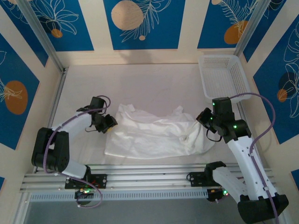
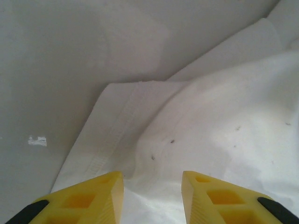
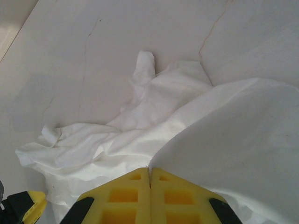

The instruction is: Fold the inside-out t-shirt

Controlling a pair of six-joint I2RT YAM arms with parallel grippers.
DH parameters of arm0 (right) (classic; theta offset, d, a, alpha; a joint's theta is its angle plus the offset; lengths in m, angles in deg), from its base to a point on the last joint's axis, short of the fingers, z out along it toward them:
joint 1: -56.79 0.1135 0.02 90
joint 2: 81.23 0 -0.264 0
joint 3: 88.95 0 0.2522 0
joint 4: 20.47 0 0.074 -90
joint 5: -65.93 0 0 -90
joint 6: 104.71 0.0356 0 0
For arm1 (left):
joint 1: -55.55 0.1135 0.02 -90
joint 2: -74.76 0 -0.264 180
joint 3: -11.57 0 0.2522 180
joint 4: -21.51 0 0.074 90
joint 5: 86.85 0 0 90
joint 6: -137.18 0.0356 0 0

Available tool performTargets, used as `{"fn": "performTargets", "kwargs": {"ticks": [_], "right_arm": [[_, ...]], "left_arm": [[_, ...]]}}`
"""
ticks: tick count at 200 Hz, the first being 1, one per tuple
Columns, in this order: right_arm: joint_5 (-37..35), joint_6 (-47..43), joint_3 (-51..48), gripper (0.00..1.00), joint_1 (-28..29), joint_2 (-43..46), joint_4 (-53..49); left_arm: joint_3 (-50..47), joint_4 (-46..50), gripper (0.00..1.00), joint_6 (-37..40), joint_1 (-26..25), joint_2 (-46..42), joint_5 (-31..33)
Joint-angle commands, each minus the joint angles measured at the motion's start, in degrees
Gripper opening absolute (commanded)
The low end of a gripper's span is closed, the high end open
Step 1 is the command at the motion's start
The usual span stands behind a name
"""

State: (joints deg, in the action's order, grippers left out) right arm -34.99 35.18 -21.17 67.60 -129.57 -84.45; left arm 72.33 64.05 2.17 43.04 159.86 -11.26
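The inside-out t-shirt (image 1: pixel 149 133) lies crumpled and wrinkled across the middle of the white table. My left gripper (image 1: pixel 111 123) sits at the shirt's left edge. In the left wrist view its yellow fingers (image 2: pixel 105 191) stand apart over a stitched hem and the cloth (image 2: pixel 210 130), with nothing pinched between them; the left gripper (image 2: pixel 152 179) is open. My right gripper (image 1: pixel 204 122) is at the shirt's right end. In the right wrist view the right gripper (image 3: pixel 149 170) is shut on a fold of the shirt (image 3: pixel 117 135), and a taut sheet of cloth rises from its tips toward the right.
A white plastic lattice basket (image 1: pixel 202 74) stands at the back right, beyond the right arm. Bare table (image 1: pixel 140 84) stretches behind the shirt. Metal rails (image 1: pixel 149 179) run along the near edge between the arm bases.
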Motion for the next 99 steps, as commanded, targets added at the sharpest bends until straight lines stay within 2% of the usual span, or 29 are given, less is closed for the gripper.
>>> {"fn": "performTargets", "kwargs": {"ticks": [1,25,51,99], "right_arm": [[0.1,0.5,0.4,0.00,0.4,0.7,-0.1],[-0.1,0.4,0.3,0.00,0.6,0.6,-0.1],[-0.2,0.3,0.1,0.00,0.7,0.6,-0.1],[-0.5,0.3,0.3,0.00,1.1,0.3,0.0]], "left_arm": [[1.2,2.2,0.38,-2.7,0.6,2.5,2.0],[1.6,1.6,0.37,-3.1,0.6,3.6,1.3],[1.9,1.3,0.27,-3.1,0.6,3.8,0.8],[2.2,1.9,0.15,-2.0,0.6,2.9,1.6]]}}
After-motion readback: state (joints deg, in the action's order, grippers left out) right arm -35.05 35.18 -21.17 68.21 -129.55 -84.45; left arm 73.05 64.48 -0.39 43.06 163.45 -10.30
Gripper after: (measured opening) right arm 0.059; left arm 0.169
